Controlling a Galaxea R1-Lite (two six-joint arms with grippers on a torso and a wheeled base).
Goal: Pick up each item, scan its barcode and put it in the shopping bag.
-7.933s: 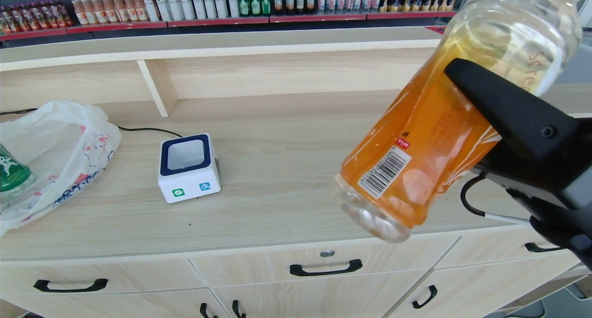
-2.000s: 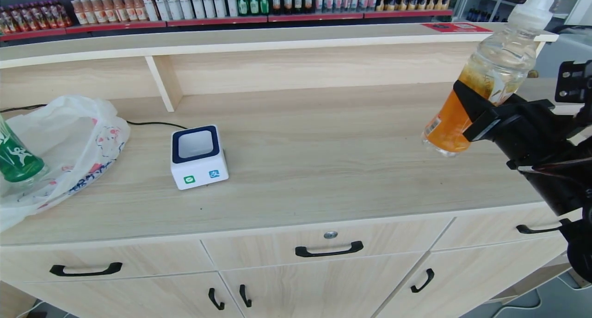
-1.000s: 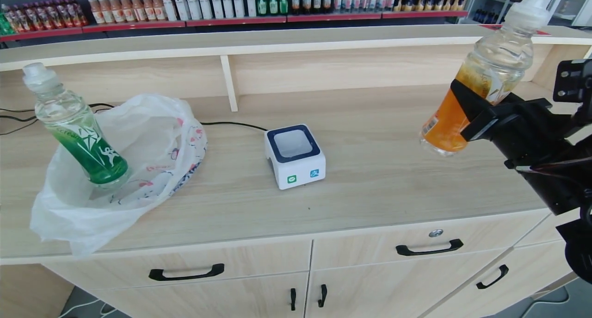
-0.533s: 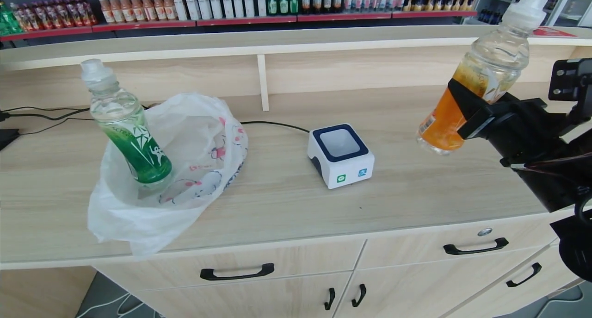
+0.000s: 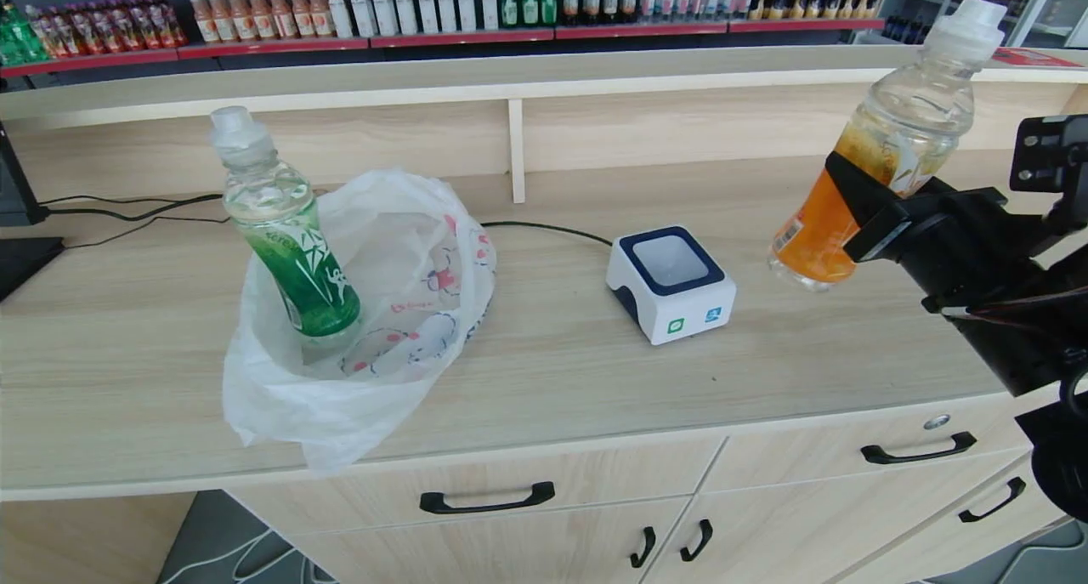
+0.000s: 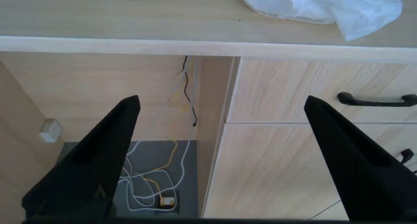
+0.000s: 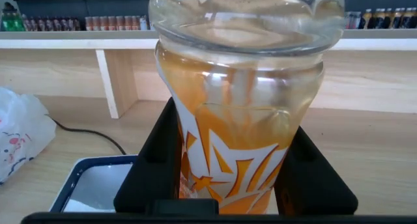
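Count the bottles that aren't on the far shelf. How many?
2. The green bottle stands in the shopping bag on the counter. The orange bottle is held tilted in the right hand, above the counter. The bag's folds may hide more.

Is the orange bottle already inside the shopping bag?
No, the right gripper holds the orange bottle above the counter, apart from the shopping bag.

Matt wood-grain counter (image 5: 552, 380), thin crinkled plastic bag (image 5: 399, 312)
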